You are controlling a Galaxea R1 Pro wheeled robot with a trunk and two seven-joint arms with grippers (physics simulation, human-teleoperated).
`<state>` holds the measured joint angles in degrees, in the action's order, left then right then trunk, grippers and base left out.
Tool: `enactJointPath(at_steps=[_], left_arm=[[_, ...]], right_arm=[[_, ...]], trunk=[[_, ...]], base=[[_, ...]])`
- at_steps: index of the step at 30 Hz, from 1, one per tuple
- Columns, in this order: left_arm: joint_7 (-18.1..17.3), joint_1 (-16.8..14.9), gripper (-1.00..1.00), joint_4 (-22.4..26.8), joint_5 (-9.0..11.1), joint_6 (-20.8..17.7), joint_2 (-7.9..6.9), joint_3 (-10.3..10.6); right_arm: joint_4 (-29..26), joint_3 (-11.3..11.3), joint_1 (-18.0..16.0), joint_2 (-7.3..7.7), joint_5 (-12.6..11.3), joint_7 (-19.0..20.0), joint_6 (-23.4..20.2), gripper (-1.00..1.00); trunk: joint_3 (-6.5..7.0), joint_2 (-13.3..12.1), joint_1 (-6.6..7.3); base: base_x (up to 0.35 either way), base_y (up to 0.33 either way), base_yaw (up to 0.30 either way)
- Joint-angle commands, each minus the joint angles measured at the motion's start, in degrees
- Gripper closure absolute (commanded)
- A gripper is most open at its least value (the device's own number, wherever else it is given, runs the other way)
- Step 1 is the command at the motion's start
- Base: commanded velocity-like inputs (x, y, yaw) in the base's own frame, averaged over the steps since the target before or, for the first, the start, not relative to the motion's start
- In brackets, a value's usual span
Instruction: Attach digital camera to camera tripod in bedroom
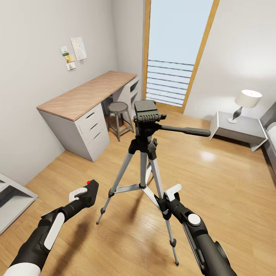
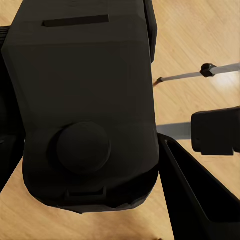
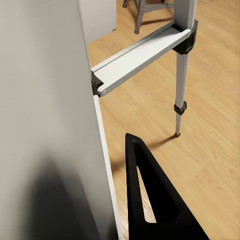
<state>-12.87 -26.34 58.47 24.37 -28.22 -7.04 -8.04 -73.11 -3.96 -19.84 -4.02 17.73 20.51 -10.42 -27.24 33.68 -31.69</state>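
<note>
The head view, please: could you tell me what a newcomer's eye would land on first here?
The camera tripod stands mid-floor, its black head and pan handle topping silver legs. The left gripper holds the digital camera low beside it, while the right gripper sits at a tripod leg. Behind, a tall window glows.

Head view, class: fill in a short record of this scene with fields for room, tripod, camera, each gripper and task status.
room: wood floor, desk, stool, tall window, lamp
tripod: camera tripod upright, head plate bare
camera: digital camera held low, left of the tripod
left gripper: left gripper shut on the camera
right gripper: right gripper at a tripod leg; grasp unclear
status: camera not yet attached
</note>
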Motion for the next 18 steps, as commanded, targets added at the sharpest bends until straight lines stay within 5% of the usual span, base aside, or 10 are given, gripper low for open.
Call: enactJointPath(at_steps=[1, 18], left_arm=[[-0.2, -0.03, 1.0, 0.06, 0.24, -0.43, 0.01, -0.13], [-0.16, -0.03, 1.0, 0.18, 0.24, -0.36, -0.05, -0.13]], right_arm=[[-0.1, 0.06, -0.05, -0.01, 0.73, -2.51, -0.15, 1.0], [0.52, 0.05, -0.03, 0.06, 0.66, -2.54, -0.12, 1.0]], trunk=[[-0.07, 0.07, -0.02], [-0.07, 0.07, -0.02]], base=[[0.0, 0.0, 0.0], [0.0, 0.0, 0.0]])
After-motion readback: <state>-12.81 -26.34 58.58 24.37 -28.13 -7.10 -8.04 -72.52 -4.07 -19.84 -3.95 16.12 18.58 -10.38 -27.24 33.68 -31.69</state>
